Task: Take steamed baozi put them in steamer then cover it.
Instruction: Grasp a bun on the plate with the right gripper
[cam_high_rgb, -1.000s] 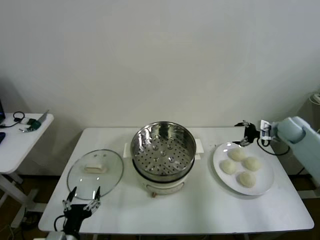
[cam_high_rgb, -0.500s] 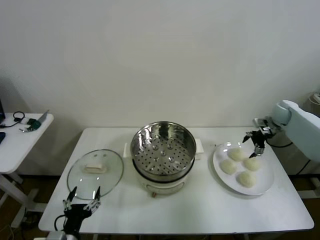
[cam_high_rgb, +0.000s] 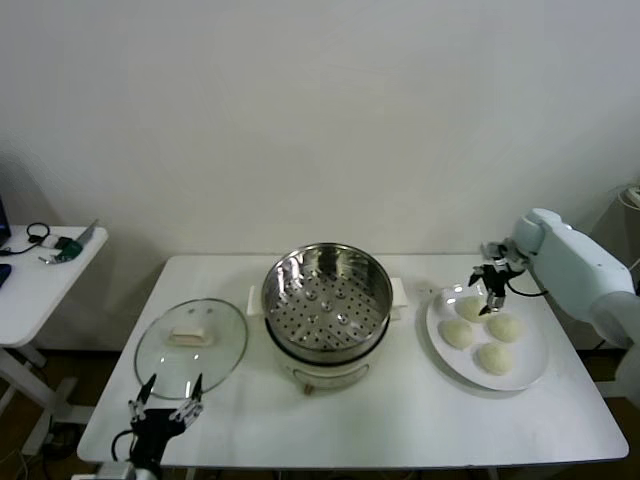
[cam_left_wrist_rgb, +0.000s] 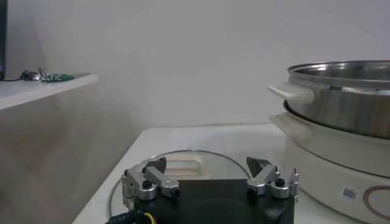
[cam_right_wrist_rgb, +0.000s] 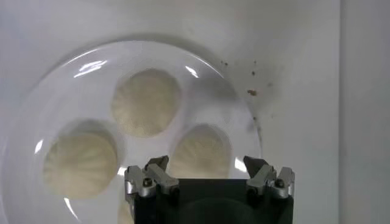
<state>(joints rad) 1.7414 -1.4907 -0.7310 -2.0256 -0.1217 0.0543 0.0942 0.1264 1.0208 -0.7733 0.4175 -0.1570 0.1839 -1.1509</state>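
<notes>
So the right gripper (cam_high_rgb: 488, 291) hangs over the far edge of the white plate (cam_high_rgb: 530, 365), fingers spread wide, nothing in them. All four steamed baozi (cam_high_rgb: 487, 332) sit on that plate, at about 3 o'clock from the steamer (cam_high_rgb: 326, 310). From the right wrist view the gripper is right above one bun, apart from it. The steamer sits mid-table with a bare perforated tray. The cover (cam_high_rgb: 190, 345) lies flat at roughly 9 o'clock from the steamer. The left gripper (cam_high_rgb: 164, 412) is parked at the near table edge just beside the cover, fingers wide too.
</notes>
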